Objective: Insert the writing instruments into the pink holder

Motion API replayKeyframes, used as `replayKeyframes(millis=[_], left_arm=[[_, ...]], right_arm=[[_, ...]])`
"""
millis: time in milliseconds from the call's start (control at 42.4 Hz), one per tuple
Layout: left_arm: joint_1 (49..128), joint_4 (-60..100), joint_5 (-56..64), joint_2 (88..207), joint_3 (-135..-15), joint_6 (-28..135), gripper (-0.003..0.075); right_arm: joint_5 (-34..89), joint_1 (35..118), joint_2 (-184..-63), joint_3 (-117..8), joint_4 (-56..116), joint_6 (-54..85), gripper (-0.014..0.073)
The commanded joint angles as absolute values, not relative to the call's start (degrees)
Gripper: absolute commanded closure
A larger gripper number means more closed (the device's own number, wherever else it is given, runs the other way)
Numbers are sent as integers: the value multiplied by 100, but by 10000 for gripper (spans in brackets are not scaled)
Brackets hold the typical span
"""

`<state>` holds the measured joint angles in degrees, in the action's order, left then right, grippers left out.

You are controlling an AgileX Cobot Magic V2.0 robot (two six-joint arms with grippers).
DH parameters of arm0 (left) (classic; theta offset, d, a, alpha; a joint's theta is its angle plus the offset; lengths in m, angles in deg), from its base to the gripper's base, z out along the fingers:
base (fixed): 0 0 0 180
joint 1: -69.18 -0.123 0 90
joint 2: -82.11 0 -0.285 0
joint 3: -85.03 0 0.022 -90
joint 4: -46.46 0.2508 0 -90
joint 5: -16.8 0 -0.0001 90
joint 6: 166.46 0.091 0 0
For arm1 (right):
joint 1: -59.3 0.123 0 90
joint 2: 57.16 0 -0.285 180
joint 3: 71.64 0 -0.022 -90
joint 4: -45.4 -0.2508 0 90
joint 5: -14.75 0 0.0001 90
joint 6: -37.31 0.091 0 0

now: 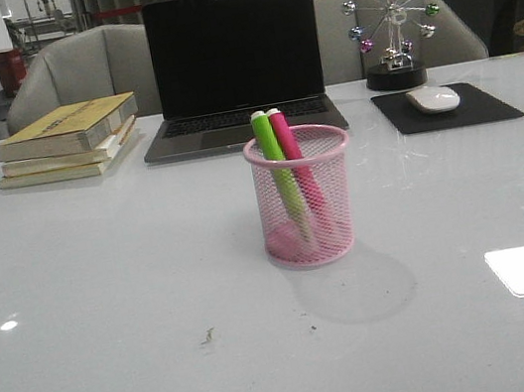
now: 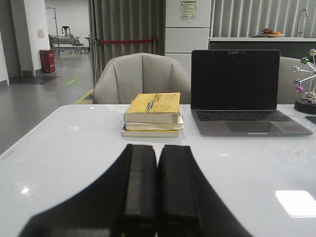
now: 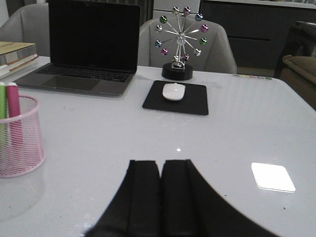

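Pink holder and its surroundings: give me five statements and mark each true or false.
1. Both markers stand inside the pink holder. True.
2. The green marker lies flat on the table. False: it leans in the holder beside the pink marker.
3. The laptop is closed. False: its lid is up, screen dark.
4. The left pincer and right pincer are shut and empty. True.
5. The mouse rests on the books. False: it rests on a black pad.

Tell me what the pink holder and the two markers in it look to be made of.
Pink holder: looks like painted metal wire mesh, see-through, with a solid rolled rim and base. Green marker and pink marker: likely smooth plastic; their barrels look uniformly coloured, though the material cannot be confirmed.
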<state>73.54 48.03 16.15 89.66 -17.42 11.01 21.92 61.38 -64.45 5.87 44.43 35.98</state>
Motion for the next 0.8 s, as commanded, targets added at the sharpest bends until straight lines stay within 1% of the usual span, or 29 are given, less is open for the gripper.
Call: replayKeyframes(millis=[0,94,353,777], left_arm=[[7383,4756,2101,8856,-1726,1044,629],[7383,4756,2101,8856,-1726,1044,629],[7383,4756,2101,8856,-1726,1044,629],[7383,4756,2101,8856,-1726,1044,629]], right_arm=[[1238,6078,-6318,713,4414,3566,537],[1290,6078,-6318,696,4343,3585,537],[973,6078,-6318,696,4331,3696,537],[1120,6078,-6318,696,4066,3697,537]])
